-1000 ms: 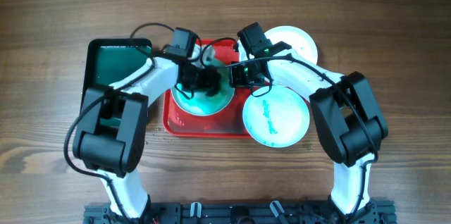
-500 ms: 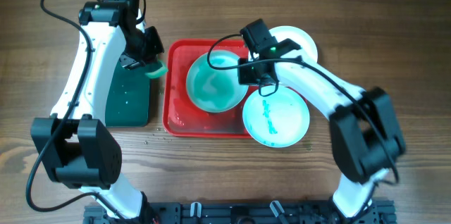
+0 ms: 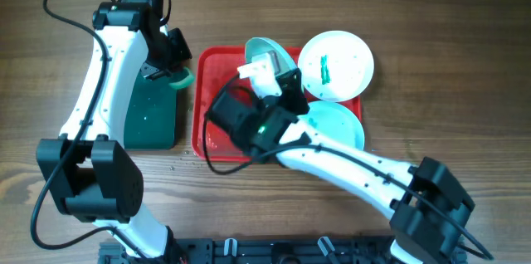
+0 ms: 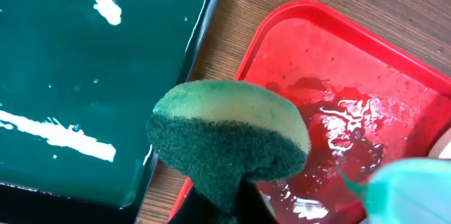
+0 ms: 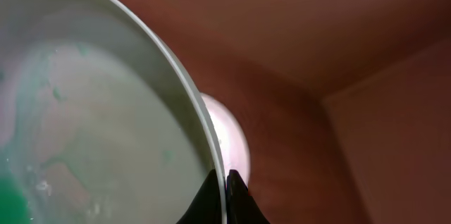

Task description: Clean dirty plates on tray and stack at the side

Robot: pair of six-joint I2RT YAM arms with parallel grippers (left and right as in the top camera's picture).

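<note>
My right gripper is shut on the rim of a pale aqua plate and holds it tilted on edge above the back of the red tray. In the right wrist view the fingers pinch that rim, and the plate's face shows faint green smears. A white plate with a green smear lies on the back right corner of the tray. A second aqua plate lies below it, partly under my right arm. My left gripper is shut on a green sponge above the gap between the two trays.
A dark green tray with wet streaks lies left of the red tray and also shows in the left wrist view. The red tray floor is wet. Wooden table all around.
The left arm left the plate with the sponge and moved over to the green tray. The right arm swung across the red tray and tilted the aqua plate up on edge.
</note>
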